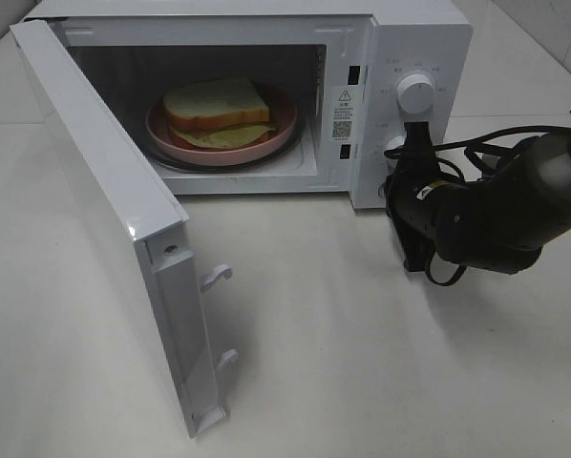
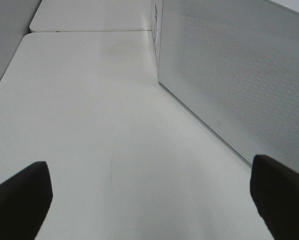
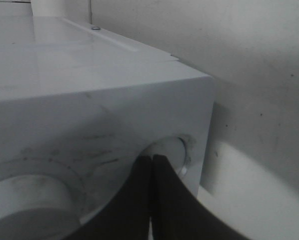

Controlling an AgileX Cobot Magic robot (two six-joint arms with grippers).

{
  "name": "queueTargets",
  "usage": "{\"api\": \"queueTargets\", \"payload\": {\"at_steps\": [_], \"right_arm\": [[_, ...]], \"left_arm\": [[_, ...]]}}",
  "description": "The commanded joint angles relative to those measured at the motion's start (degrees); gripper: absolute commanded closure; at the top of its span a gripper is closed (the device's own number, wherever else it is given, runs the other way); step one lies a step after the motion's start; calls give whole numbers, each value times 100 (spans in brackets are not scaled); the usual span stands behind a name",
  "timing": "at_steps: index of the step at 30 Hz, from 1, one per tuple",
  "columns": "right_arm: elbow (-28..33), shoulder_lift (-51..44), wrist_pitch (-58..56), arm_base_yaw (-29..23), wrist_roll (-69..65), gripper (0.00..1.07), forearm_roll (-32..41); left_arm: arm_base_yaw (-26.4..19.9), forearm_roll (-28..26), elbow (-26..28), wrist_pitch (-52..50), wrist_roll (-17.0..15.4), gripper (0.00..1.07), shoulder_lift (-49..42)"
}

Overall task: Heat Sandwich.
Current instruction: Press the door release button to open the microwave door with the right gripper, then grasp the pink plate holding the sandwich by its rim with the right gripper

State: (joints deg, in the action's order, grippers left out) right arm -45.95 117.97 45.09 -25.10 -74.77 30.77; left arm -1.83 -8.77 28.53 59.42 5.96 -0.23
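Observation:
The sandwich [image 1: 214, 107], two pale bread slices with a greenish filling, lies on a round pink plate [image 1: 219, 153] inside the open white microwave [image 1: 429, 48]. The microwave's door [image 1: 95, 191] swings out wide to the left. My right gripper [image 1: 415, 132] is at the control panel, by the lower knob [image 1: 394, 146] and below the upper knob [image 1: 416, 93]. In the right wrist view its fingers [image 3: 139, 200] are pressed together in front of the lower knob [image 3: 172, 150]. My left gripper [image 2: 149, 205] is open and empty over the table, beside the door's outer face [image 2: 239, 65].
The open door juts far out over the white table [image 1: 362, 363] on the left. Black cables [image 1: 486, 143] trail from my right arm beside the microwave. The tabletop shows around the microwave in the right wrist view [image 3: 259, 60].

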Motion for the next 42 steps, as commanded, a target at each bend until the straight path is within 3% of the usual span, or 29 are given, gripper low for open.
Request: {"api": "queueTargets", "payload": {"at_steps": [1,12,24,30,36,42], "right_arm": [[97,-246,97,11,229,106,-206],[625,-1329,-1524,11,1518,105,-183],[653,-2464,-4177,11,3724,101,-178],[636,-2876,-4647,11,4595,99,-183],[281,-3048,-5695,11,5111,98,-344],[-361,-3048,-6979,11,5191,97,-1232]], "left_arm": [[0,-17,-17,0,-11,5,-155],[0,-17,-17,0,-11,5,-155],[0,-17,-17,0,-11,5,-155],[0,-17,-17,0,-11,5,-155],[0,-17,-17,0,-11,5,-155],[0,-17,-17,0,-11,5,-155]]}}
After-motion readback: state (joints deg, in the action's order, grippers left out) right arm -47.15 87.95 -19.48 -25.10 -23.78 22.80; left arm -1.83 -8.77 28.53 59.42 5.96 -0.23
